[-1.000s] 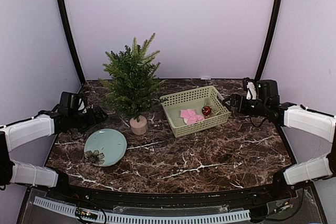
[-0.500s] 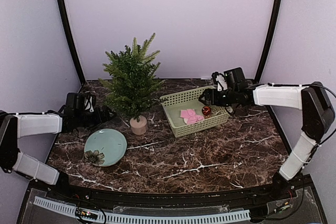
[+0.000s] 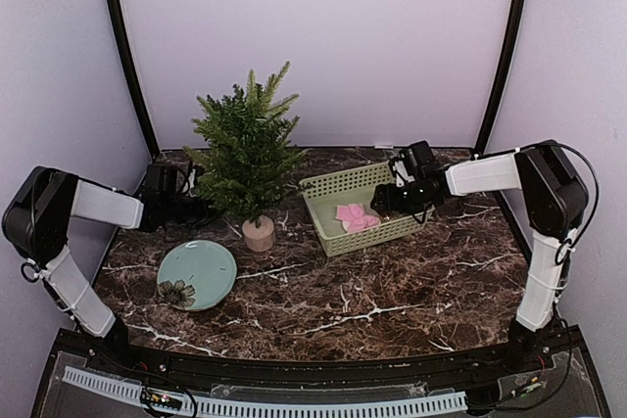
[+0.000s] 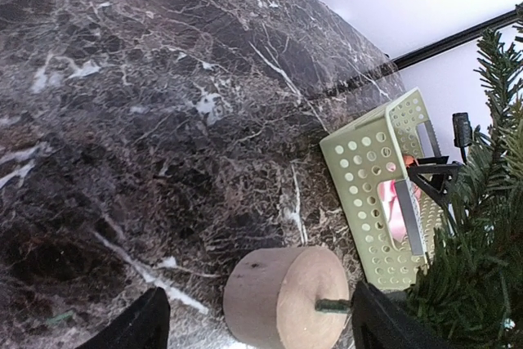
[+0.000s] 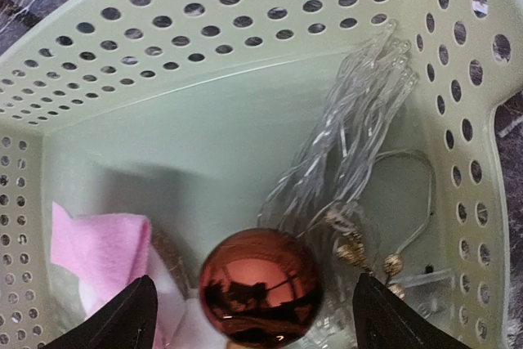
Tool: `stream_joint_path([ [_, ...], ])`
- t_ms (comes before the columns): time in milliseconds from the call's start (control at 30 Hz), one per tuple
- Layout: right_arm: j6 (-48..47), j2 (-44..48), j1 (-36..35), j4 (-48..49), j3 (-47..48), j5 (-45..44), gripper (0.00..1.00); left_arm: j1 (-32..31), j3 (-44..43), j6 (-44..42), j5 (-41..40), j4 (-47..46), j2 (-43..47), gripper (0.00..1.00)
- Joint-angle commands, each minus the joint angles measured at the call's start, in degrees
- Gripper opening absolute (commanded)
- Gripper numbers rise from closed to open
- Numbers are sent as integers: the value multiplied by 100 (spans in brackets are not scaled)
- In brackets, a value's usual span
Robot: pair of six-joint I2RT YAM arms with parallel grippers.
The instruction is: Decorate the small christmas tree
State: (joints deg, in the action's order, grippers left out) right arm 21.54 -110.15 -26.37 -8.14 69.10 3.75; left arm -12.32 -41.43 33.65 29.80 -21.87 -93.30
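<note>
Tree, likely light, tippy and soft-needled, stands back-left on the worktop, best gripped at its stiff pot, between the left pincer's wide jaws, while the right pincer gapes over a bauble.

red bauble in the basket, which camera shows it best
Right wrist view: the red bauble fills the lower middle, sharp, lying in the green basket. In the top external view the right tool covers it. The left wrist view shows the basket far off, bauble too small to tell.
</note>
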Motion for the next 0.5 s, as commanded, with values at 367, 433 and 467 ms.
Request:
stream_joint_path([
  [367, -429, 669, 989, -86, -791, -278, 85, -657, -723, -295, 296, -173, -1006, 60],
  [433, -542, 846, 1119, -70, -977, -283, 85, -763, -681, -336, 288, -159, -1050, 57],
  [467, -569, 985, 1162, -61, -1082, -280, 86, -840, -642, -373, 284, -144, -1059, 56],
])
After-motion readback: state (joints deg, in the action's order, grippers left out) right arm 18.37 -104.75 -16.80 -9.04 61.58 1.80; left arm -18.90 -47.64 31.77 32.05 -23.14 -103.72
